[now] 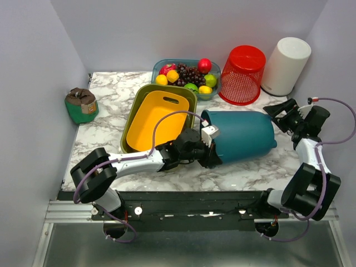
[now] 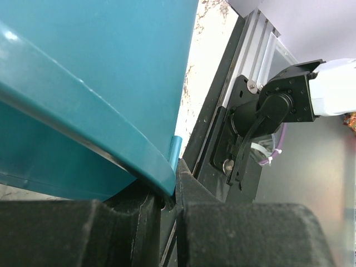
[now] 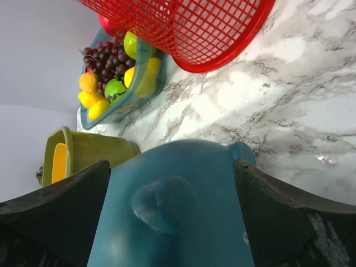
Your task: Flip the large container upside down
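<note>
The large container [image 1: 245, 133] is a teal bin lying on its side in the middle of the marble table, mouth to the left, base to the right. My left gripper [image 1: 208, 146] is shut on its rim at the near side of the mouth. The left wrist view shows the teal rim [image 2: 83, 83] pinched between the black pads of that gripper [image 2: 172, 192]. My right gripper [image 1: 281, 114] stands open just right of the base. In the right wrist view the teal base [image 3: 172, 217] fills the gap between its spread fingers [image 3: 171, 167], which do not touch it.
An upside-down red mesh basket [image 1: 243, 74] and a white cylinder [image 1: 285, 65] stand at the back right. A fruit tray [image 1: 214, 94] sits behind the bin. A yellow tub inside an olive one [image 1: 153, 119] lies to its left. A green pot [image 1: 82, 104] is far left.
</note>
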Controlling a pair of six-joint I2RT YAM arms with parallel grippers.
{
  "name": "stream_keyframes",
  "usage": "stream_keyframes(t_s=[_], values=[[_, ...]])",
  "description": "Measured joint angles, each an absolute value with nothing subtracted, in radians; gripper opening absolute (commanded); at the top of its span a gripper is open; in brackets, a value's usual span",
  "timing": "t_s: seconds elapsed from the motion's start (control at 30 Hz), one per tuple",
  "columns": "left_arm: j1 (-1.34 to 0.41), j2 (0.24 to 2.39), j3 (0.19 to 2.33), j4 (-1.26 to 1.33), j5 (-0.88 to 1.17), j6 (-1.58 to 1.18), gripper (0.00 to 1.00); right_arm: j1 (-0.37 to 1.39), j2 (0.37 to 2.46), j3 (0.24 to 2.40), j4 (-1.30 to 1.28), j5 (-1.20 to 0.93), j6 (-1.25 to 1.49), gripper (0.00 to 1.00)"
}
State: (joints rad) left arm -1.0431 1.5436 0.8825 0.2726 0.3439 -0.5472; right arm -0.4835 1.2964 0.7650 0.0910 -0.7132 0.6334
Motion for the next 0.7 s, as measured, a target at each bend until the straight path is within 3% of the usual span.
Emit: stream_keyframes(t_s=[0.13,0.43,0.6,0.7], values=[[-1.045,1.544,0.883,0.272,0.344,-0.545,0.00,-0.461,1.250,0.712,0.096,-0.711,0.645,0.93],[-1.050,1.547,0.894,0.250,0.341,-0.535,0.00,-0.425,1.226,0.693,0.121,-0.682,0.685,0.46],[-1.058,1.548,0.906,0.204,0.341,-0.520,0.00,-0.426,1.198,0.690,0.118,-0.652,0.757,0.28],[-1.061,1.550,0.917,0.181,0.340,-0.510,0.02,-0.430,1.170,0.689,0.133,-0.619,0.726,0.23]])
